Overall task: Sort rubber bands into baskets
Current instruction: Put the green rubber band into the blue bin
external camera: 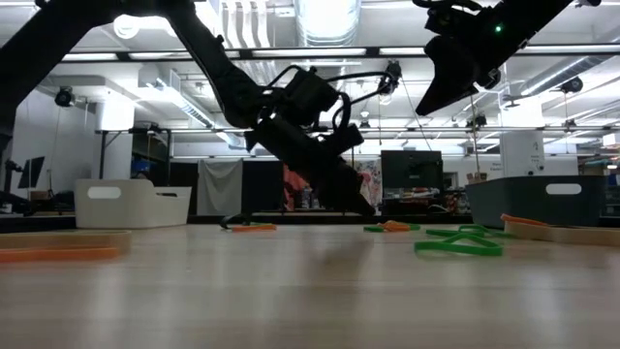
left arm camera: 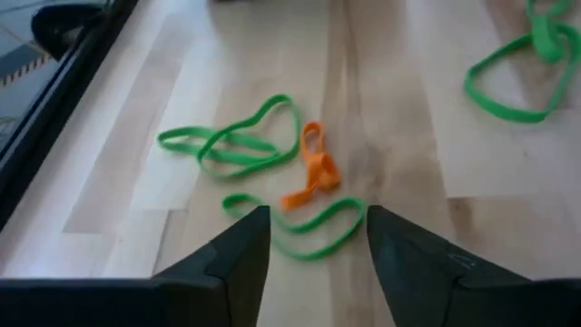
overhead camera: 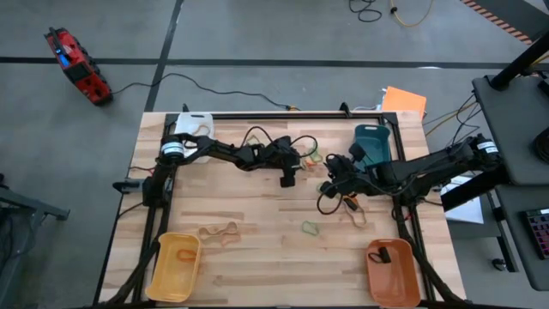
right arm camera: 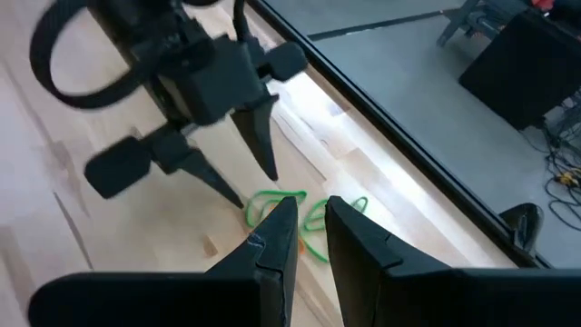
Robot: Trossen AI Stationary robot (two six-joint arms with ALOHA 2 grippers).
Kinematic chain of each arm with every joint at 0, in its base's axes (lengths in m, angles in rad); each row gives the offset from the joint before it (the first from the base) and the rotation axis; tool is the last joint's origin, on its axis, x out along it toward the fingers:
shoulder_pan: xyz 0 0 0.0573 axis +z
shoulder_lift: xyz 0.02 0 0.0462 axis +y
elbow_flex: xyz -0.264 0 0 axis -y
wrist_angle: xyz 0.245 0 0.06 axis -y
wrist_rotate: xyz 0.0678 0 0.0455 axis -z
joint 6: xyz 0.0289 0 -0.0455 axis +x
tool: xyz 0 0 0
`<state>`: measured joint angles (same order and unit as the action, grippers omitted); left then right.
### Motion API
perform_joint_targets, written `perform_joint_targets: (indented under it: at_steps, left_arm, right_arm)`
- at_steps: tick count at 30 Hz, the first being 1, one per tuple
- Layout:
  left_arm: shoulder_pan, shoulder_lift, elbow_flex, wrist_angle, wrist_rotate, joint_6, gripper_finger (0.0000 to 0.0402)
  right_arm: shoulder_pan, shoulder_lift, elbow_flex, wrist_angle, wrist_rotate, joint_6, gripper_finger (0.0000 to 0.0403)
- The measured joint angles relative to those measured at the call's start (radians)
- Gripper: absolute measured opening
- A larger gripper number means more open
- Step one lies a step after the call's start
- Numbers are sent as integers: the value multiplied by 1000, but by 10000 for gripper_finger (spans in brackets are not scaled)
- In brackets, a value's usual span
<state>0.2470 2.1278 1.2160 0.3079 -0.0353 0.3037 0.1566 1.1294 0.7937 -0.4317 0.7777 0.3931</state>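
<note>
A small cluster of green rubber bands [left arm camera: 238,145] and one orange band [left arm camera: 315,170] lies on the wooden table right of centre; it also shows in the high view [overhead camera: 310,160]. My left gripper [left arm camera: 313,238] is open and low over this cluster, its fingers on either side of a green band [left arm camera: 309,232]. My right gripper [right arm camera: 309,222] is open a little and empty. It hovers just to the right of the cluster and looks at my left gripper [right arm camera: 238,150]. In the low view it is raised [external camera: 455,73]. My left gripper points down at the table. Its fingertips [left arm camera: 250,238] stand on either side of the green band's near end. I cannot tell whether they touch the band or the table.
The white basket [overhead camera: 194,123] is at the far left, the teal [overhead camera: 372,142] at the far right, the yellow [overhead camera: 176,266] at the near left and the orange [overhead camera: 393,273] at the near right. Loose tan bands [overhead camera: 219,232] and a green band [overhead camera: 310,227] lie near the middle.
</note>
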Motion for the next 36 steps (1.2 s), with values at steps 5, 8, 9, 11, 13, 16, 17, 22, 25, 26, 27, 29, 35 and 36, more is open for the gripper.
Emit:
perform_joint_targets:
  at_steps: [5,8,9,11,13,16,17,22,25,26,27,29,35,36]
  left_arm:
    - [0,34,0,18,0,-36,181]
    - [0,44,0,34,0,-37,181]
    - [0,47,0,32,0,-37,181]
    - [0,55,0,46,0,-37,180]
    - [0,59,0,56,0,-37,180]
    - [0,66,0,63,1,-36,180]
    - [0,67,0,63,1,-37,180]
    - [0,71,0,63,3,-40,168]
    - [0,71,0,61,3,-41,147]
    - [0,71,0,61,4,-41,139]
    - [0,72,0,59,6,-41,129]
    - [0,72,0,56,9,-46,109]
    - [0,73,1,48,15,-69,42]
    - [0,73,1,48,15,-74,31]
  right_arm:
    - [0,0,0,1,-1,6,52]
    - [0,0,0,3,-1,7,52]
    - [0,0,0,3,-1,7,52]
    - [0,0,0,3,-1,7,52]
    - [0,0,-1,3,-1,7,52]
    - [0,0,-1,3,-1,7,52]
    - [0,0,-1,3,-1,7,52]
    - [0,0,-1,3,-1,7,52]
    - [0,0,-1,3,-1,7,52]
    - [0,0,-1,3,-1,7,52]
    - [0,0,-1,3,-1,8,52]
    - [0,0,-1,3,-1,7,52]
    - [0,0,-1,3,-1,8,52]
    - [0,0,-1,3,-1,8,52]
